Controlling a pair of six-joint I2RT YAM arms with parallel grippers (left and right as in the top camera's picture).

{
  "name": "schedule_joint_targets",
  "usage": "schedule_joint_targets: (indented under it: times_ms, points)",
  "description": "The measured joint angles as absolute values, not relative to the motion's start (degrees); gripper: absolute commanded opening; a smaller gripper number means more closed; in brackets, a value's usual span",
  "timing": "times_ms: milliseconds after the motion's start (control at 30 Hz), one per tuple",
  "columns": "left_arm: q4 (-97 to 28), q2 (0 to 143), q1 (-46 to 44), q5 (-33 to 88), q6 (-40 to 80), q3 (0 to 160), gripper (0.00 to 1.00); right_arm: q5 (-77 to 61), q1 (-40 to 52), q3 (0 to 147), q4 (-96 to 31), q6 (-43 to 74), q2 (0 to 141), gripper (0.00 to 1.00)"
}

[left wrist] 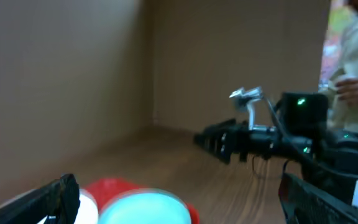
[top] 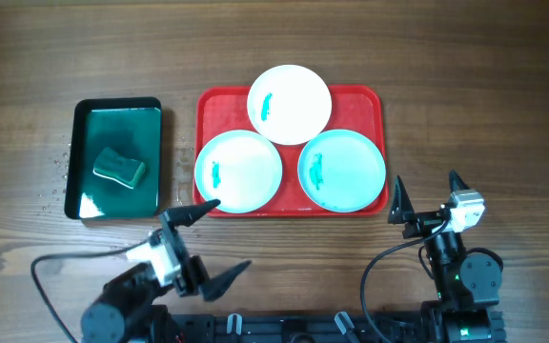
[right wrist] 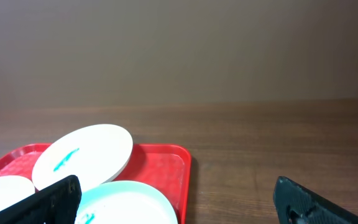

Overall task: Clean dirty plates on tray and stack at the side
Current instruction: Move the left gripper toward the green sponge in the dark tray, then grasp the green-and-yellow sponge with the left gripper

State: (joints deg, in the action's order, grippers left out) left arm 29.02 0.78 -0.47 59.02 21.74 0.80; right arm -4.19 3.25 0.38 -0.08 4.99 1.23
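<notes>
- Left gripper (top: 213,244) and right gripper (top: 429,198) both gape wide, holding nothing, off the near corners of the red tray (top: 360,103).
- All three plates sit on the red tray, none stacked aside yet.
- White plate (top: 292,103) at its far edge leans onto the turquoise plates (top: 246,176); each is smeared teal.
- Left of the red tray, the green tray (top: 127,127) holds the sponge (top: 119,168).
- Risk: pulling a turquoise plate first could send the propped white one sliding.

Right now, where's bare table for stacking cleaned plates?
Widest: bare table right of the red tray. The strip beyond both trays is free too. The gap to the green tray is narrow; left tool and right tool crowd the near side.
</notes>
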Motion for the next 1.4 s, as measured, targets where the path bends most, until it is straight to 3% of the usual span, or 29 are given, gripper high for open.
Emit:
schedule_joint_targets:
  times_ms: [167, 267, 500, 733, 800, 900, 1067, 1400]
  points:
    - [25.5, 1.7, -0.1, 54.9, 20.8, 5.6, 1.00, -4.2, 3.2, 0.4, -0.1, 5.0, 1.3, 1.00]
    - [13.3, 6.5, 1.7, 52.6, 17.9, 14.3, 1.00, -4.2, 3.2, 0.4, 0.0, 5.0, 1.3, 1.00]
    - [-25.2, 36.9, 8.4, 50.0, 8.8, 44.1, 1.00, -4.1, 3.2, 0.4, -0.1, 5.0, 1.4, 1.00]
    - [-35.1, 56.1, 9.0, 48.2, 8.1, 57.0, 1.00, -4.0, 3.2, 0.4, -0.1, 5.0, 1.4, 1.00]
    - [-39.0, 59.0, 9.0, 43.7, 9.2, 59.2, 1.00, -4.0, 3.2, 0.4, -0.1, 5.0, 1.4, 1.00]
    - [-50.5, 65.9, 9.0, 22.8, 14.5, 67.0, 1.00, -4.0, 3.2, 0.4, -0.1, 5.0, 1.4, 1.00]
    - [-52.4, 72.4, 9.3, 4.0, 18.2, 70.9, 1.00, -4.0, 3.2, 0.4, -0.1, 5.0, 1.4, 1.00]
    - [-47.0, 84.8, 12.2, -1.5, 26.2, 71.0, 1.00, -4.0, 3.2, 0.4, -0.1, 5.0, 1.4, 1.00]
